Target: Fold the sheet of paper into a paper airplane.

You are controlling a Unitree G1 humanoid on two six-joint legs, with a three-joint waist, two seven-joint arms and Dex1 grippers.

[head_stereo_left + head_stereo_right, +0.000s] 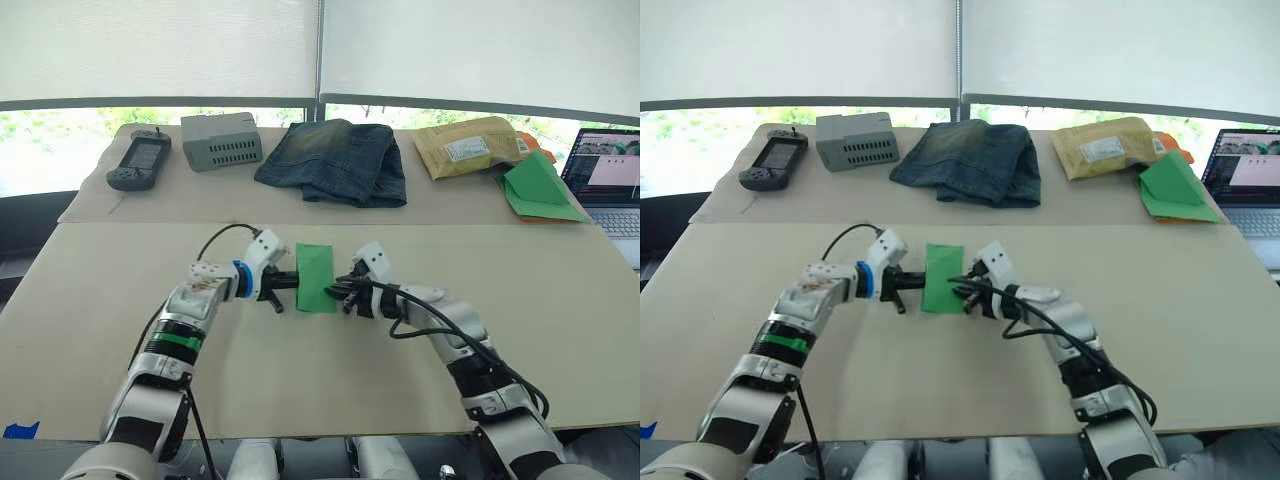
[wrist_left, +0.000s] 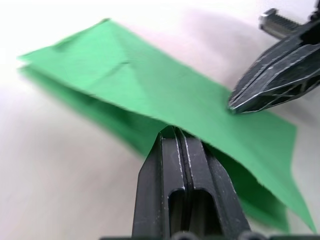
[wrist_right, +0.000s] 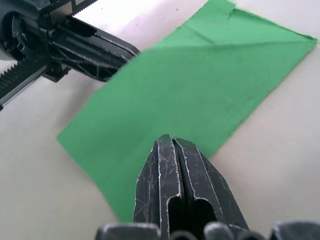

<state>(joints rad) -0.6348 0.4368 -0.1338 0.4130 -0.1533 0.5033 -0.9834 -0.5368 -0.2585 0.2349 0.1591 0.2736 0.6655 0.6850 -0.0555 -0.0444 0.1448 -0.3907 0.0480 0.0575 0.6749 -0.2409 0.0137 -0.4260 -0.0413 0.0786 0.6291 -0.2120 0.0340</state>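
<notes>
The sheet of paper (image 1: 316, 272) is bright green, folded into a narrow upright rectangle with diagonal creases, and lies flat mid-table. My left gripper (image 1: 290, 281) is shut with its tip at the paper's left edge. In the left wrist view that tip (image 2: 175, 131) sits under the raised upper layer (image 2: 150, 80). My right gripper (image 1: 337, 290) is shut too, and its tip rests on the paper's right side (image 3: 200, 85). No paper shows between either pair of fingers.
Along the back of the table lie a handheld controller (image 1: 138, 162), a grey box (image 1: 222, 140), folded jeans (image 1: 335, 160), a padded envelope (image 1: 470, 146) and a green triangular paper stack (image 1: 540, 188). A laptop (image 1: 607, 180) stands at the far right.
</notes>
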